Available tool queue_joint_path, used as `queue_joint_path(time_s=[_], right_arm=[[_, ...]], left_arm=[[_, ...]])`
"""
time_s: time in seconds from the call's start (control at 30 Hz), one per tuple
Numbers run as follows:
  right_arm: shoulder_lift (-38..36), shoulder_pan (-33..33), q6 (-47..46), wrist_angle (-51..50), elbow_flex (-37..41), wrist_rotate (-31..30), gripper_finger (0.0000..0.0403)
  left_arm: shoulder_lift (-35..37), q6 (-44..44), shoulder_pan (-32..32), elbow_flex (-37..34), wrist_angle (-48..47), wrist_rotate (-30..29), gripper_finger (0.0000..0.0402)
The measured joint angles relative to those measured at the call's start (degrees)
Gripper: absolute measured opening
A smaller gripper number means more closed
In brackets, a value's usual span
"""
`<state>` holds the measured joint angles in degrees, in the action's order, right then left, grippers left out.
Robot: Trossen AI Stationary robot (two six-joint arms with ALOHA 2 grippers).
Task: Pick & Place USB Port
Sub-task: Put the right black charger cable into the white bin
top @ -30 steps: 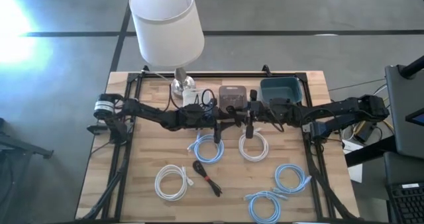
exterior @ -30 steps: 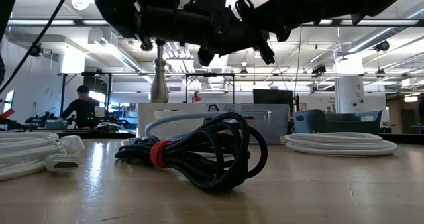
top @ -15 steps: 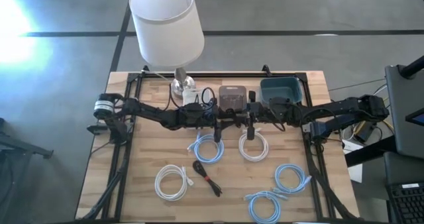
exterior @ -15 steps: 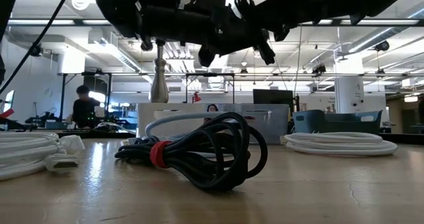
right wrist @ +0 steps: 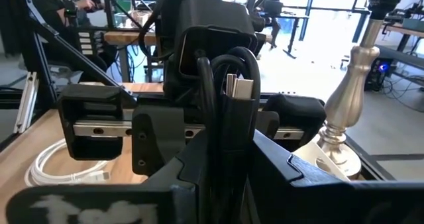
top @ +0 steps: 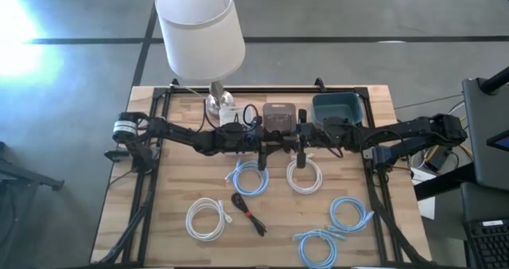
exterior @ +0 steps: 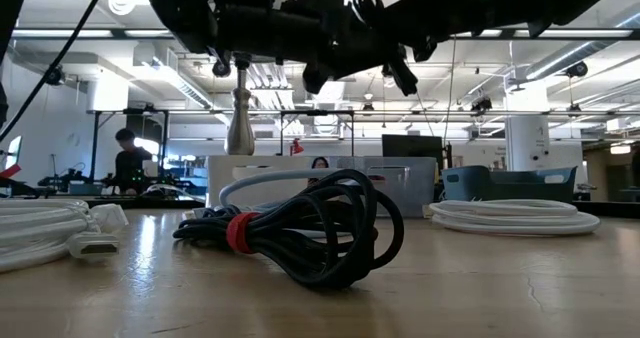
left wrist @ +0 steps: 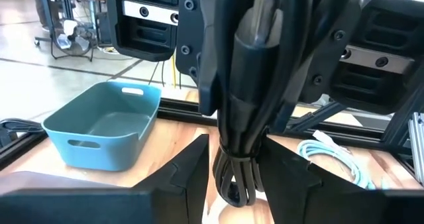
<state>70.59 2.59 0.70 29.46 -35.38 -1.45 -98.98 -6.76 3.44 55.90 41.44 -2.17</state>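
Both arms meet above the table's middle, in front of the grey box (top: 278, 115). My left gripper (top: 266, 145) and my right gripper (top: 297, 142) point at each other, each shut on one coiled black cable bundle (left wrist: 237, 141). A silver USB plug (right wrist: 238, 88) shows on the bundle in the right wrist view. The bundle hangs in the air, clear of the wood. A second black cable with a red tie (top: 246, 210) lies on the table near its front, also seen in the low view (exterior: 300, 228). My left gripper has the black bundle's strands (left wrist: 233, 159) pinched between its two fingers, coming level from the table's left. The bundle stands upright across the fingers, lifted clear, its lower loop hanging below them. My right gripper holds the same bundle just below the silver plug (right wrist: 224, 134), pinched between the two fingers, coming level from the table's right. Several strands pass upright through the gap; the bundle is clear of the table.
A teal bin (top: 338, 108) sits at the far right and a lamp with a white shade (top: 199, 26) at the far left. White coils (top: 303, 176) (top: 207, 219) and light-blue coils (top: 248, 177) (top: 350, 214) lie across the near half.
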Motion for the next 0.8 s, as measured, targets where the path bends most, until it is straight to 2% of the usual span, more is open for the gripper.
queue_joint_path(time_s=[0.27,0.8], right_arm=[[0.0,0.0,1.0,-0.1,0.0,-0.1,0.0101],[-0.3,-0.1,2.5,-1.4,0.0,-0.1,0.0165]], left_arm=[[0.0,-0.4,0.0,0.0,-0.4,-0.1,0.0046],[0.0,-3.1,0.0,0.0,-6.5,-0.9,0.0049]])
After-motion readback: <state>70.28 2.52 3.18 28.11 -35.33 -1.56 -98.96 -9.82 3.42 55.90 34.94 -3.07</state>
